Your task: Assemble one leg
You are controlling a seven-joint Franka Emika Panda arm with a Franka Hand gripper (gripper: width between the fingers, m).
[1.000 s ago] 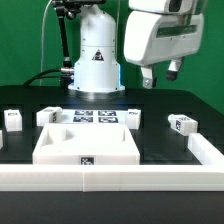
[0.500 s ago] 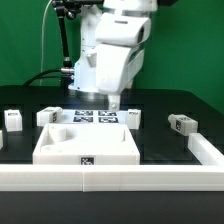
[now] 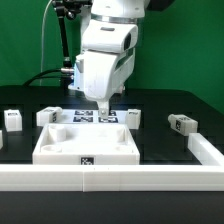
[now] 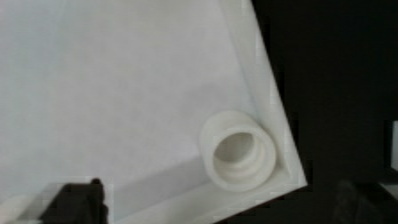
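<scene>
Four small white legs with marker tags lie on the black table in the exterior view: one at the far left (image 3: pixel 13 118), one by the panel's back left corner (image 3: pixel 48 116), one by its back right corner (image 3: pixel 131 117), and one at the right (image 3: pixel 181 124). My gripper (image 3: pixel 103 114) hangs low over the back edge of the large white square panel (image 3: pixel 60 148), open and empty. In the wrist view the fingertips (image 4: pixel 75 200) stand wide apart, my gripper (image 4: pixel 231 202) sits above the panel (image 4: pixel 125 90), and a round screw socket (image 4: pixel 237 150) shows near the panel's corner.
The marker board (image 3: pixel 88 117) lies behind the panel, partly hidden by my gripper. A low white rail (image 3: pixel 150 176) runs along the table's front and turns back along the exterior view's right (image 3: pixel 205 150). The robot base (image 3: pixel 80 75) stands at the back.
My arm has swung from the exterior view's upper right to the left and down. It now hangs over the panel's back edge. The legs and the panel have not moved.
</scene>
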